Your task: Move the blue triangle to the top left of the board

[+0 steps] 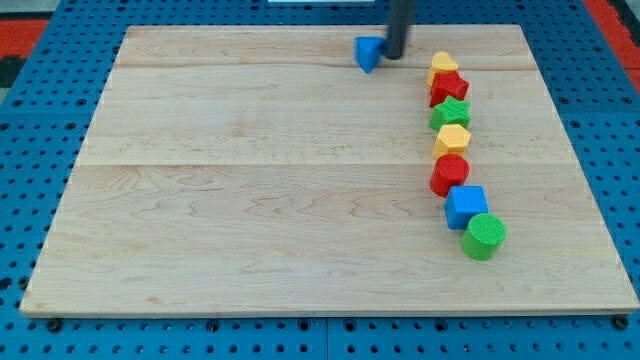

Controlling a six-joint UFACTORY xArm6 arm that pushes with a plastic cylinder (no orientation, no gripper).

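Note:
The blue triangle [368,53] lies near the board's top edge, a little right of the middle. My tip [394,55] is right beside it on its right side, touching or almost touching it. The dark rod rises from there out of the view's top.
The wooden board [250,190] lies on a blue pegboard. A column of blocks runs down the right side: a yellow block [443,65], a red star [449,88], a green star [450,112], a yellow hexagon [452,138], a red cylinder [449,173], a blue cube [466,205], a green cylinder [484,236].

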